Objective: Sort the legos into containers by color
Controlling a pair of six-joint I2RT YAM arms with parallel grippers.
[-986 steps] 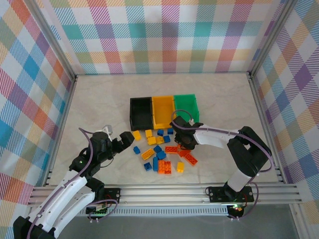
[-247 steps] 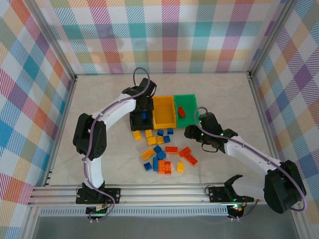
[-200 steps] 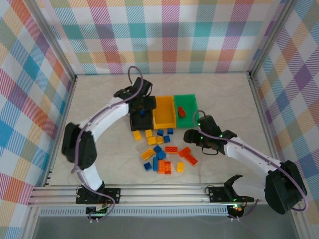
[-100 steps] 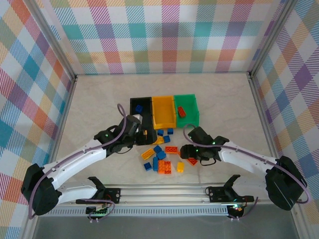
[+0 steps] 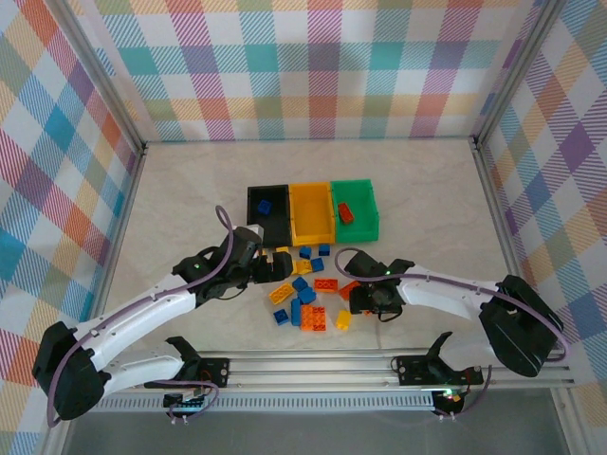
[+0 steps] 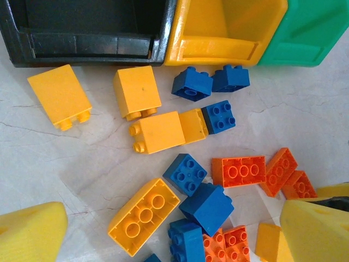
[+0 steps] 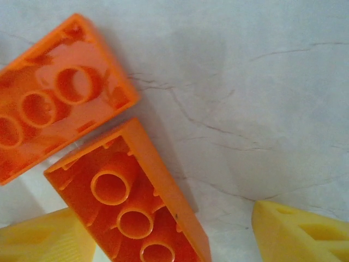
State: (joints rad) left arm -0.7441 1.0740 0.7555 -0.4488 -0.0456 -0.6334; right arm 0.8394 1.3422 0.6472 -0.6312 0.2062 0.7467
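Three containers stand in a row: black (image 5: 252,223), yellow (image 5: 311,226), green (image 5: 357,227). One blue lego (image 5: 265,206) lies in the black one, an orange one (image 5: 345,212) in the green one. Yellow, blue and orange legos (image 5: 308,289) are scattered in front. My left gripper (image 5: 275,268) hangs open above the pile's left side; in its wrist view the left gripper (image 6: 172,234) has a blue brick (image 6: 210,207) and an upturned yellow brick (image 6: 144,215) below it. My right gripper (image 7: 174,237) is open, low over an upturned orange brick (image 7: 131,207) that lies by its left finger (image 7: 43,240).
A second orange brick (image 7: 49,109) lies just beyond the one between my right fingers. Checked walls enclose the table on three sides, and an aluminium rail (image 5: 313,365) runs along the near edge. Bare tabletop (image 5: 190,190) lies left of and behind the bins.
My left arm has drawn back from the black bin to the pile, leaving a blue brick inside. My right arm has come down from near the green bin to the orange bricks.
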